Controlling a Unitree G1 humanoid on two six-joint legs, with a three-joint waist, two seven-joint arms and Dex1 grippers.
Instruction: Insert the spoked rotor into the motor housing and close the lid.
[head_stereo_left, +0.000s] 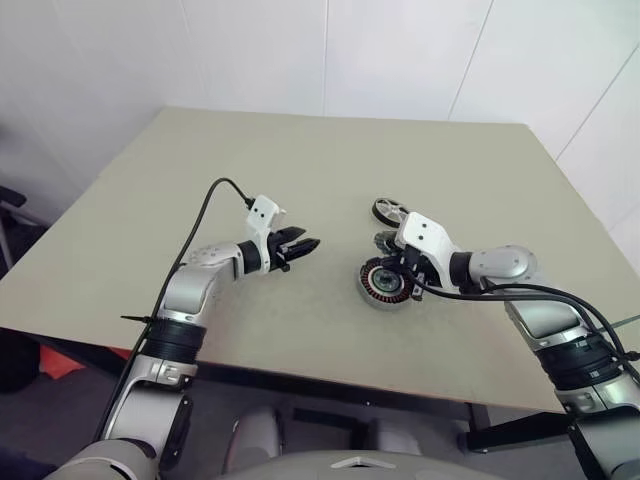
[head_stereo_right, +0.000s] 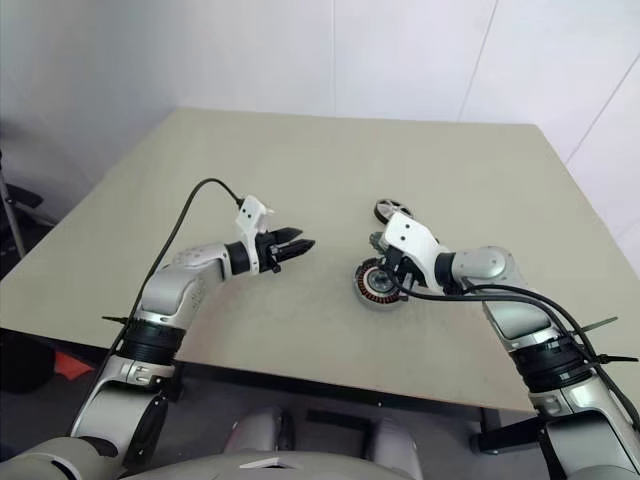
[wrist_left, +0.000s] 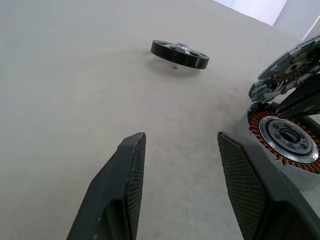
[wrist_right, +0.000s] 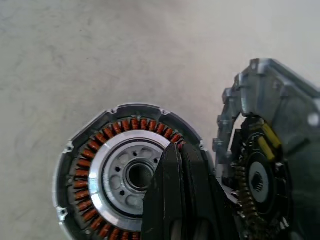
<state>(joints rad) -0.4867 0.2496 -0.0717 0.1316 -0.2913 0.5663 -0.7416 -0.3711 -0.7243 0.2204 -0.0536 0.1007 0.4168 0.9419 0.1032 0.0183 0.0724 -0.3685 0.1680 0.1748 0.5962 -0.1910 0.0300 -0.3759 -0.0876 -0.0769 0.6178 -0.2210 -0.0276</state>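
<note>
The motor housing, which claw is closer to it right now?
Right. The right claw, shut, hangs just over the motor housing; the left claw, open, sits apart beside it above the table.

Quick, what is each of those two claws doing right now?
Left gripper: open, holding nothing.
Right gripper: shut, empty, over the motor housing.

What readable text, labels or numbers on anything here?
None. No print shows on the motor housing, the lid, the spoked rotor or the table.
The white wrist-camera mounts are blank too.
</note>
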